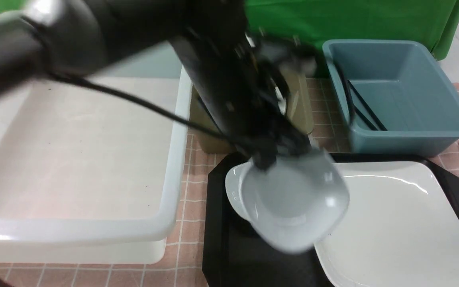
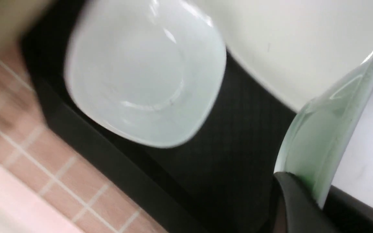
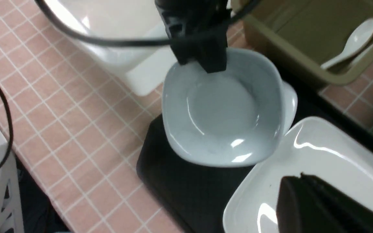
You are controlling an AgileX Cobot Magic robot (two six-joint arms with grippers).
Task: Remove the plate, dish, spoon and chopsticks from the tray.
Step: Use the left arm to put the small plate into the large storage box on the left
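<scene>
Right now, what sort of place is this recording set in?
Probably a staged dish-clearing test bench, not a real kitchen: green backdrop behind, a blue bin for sorting, and a black tray on a pink checked tablecloth.

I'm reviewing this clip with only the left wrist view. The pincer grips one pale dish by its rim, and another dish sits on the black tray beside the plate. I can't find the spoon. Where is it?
Observer: The spoon lies in the olive bin, off the tray. The right wrist view shows it.
Operator: And the chopsticks?
Observer: The chopsticks lie in the blue bin, visible in the front view.
Operator: While the left pincer holds the dish, what is the right pincer doing?
Observer: The right pincer is shut with nothing in it, on the plate's side of the tray.
</scene>
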